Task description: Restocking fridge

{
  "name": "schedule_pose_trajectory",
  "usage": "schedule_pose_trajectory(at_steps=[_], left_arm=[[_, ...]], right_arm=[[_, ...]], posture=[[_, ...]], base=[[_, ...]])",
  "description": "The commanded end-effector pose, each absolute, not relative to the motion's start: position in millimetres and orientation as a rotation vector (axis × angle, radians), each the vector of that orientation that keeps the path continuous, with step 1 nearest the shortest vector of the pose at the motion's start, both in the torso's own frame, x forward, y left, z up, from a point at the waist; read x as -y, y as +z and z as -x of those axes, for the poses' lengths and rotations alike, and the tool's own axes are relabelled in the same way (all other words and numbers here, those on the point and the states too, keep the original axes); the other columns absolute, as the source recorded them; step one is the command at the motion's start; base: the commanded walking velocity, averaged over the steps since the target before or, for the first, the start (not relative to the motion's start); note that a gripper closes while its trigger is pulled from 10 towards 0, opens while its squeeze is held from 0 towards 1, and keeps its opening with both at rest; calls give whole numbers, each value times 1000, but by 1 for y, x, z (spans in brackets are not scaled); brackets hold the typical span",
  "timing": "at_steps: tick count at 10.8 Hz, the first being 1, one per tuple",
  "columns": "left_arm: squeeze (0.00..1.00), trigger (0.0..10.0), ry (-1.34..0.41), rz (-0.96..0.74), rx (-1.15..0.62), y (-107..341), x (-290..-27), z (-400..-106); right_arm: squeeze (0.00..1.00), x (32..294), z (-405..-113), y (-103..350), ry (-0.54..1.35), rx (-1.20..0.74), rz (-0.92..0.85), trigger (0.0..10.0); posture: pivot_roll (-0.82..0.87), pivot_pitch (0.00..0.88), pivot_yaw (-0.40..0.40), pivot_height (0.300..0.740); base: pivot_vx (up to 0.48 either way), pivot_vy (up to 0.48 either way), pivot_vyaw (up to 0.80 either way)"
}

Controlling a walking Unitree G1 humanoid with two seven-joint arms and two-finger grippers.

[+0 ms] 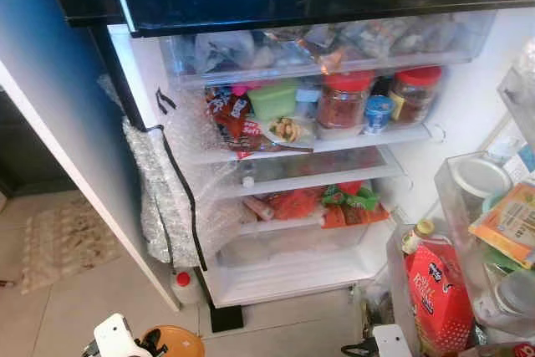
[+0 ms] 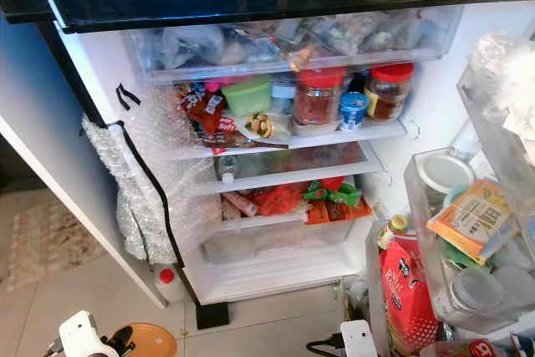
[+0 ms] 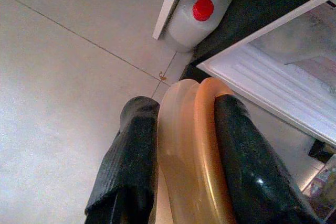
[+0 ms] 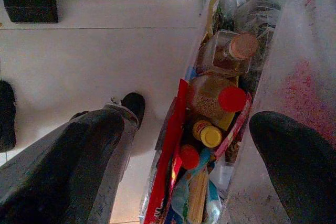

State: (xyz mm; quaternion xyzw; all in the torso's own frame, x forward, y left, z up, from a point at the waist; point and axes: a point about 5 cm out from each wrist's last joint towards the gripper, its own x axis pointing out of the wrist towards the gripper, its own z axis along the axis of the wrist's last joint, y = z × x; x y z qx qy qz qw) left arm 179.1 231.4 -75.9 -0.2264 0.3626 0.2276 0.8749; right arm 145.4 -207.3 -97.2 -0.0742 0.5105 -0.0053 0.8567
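I am standing before the open fridge [image 1: 468,98] with my left gripper [image 3: 181,145] pinching an orange-lidded tub across its thickness, one finger on the lid and one on the base, low at the near left over the tiled floor [image 3: 63,77]. My right gripper [image 4: 189,145] is hanging with its fingers spread wide and empty beside the crowded door bins [image 1: 451,198] on the right.

To do this well, I judge I should be lifting the tub steadily, keeping the pinch firm, and aiming for free space: the shelf [image 1: 334,144] with the red-lidded jars [image 1: 344,98] looks packed, while the lowest shelf [image 1: 284,277] looks barer.

The tub is hanging nearly on edge in my grip, its rim line running along my fingers toward the fridge's base.
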Motion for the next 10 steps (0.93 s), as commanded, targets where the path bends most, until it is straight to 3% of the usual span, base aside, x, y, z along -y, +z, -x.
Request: schedule_pose_trajectory(at_steps=[1, 5, 10], left_arm=[[0, 10000, 458, 461, -783, -78, -229, -176], [0, 10000, 452, 453, -793, -79, -230, -175], [0, 10000, 451, 448, -787, -78, -232, -176]], right_arm=[[0, 214, -138, -99, -29, -1096, 165, 10000], [0, 213, -140, -98, -32, -1096, 177, 10000], [0, 234, -137, -95, -70, -1093, 258, 10000]], posture=[[-34, 39, -2, 740], [-31, 39, -2, 740], [-31, 41, 0, 740]], base=[[0, 0, 0], [0, 0, 0], [0, 0, 0]])
